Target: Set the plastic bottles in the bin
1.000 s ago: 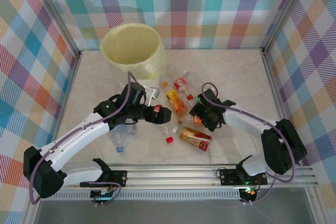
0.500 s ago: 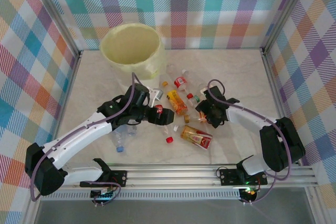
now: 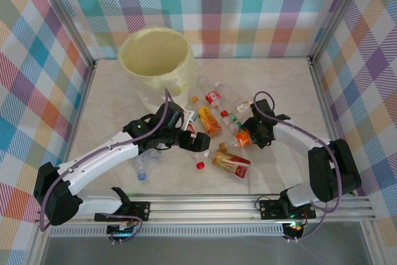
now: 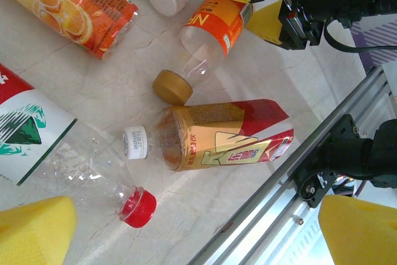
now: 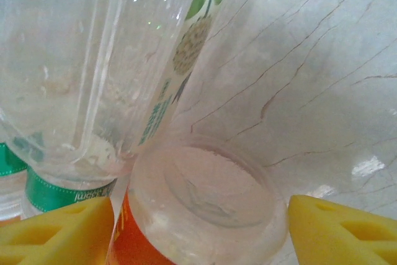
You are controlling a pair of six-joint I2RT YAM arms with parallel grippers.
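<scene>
Plastic bottle with orange label between pads of right gripper

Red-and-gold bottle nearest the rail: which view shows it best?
Left wrist: the red-and-gold bottle lies whole and close, its label clear. Top external shows it small, on its side by the rail.
</scene>
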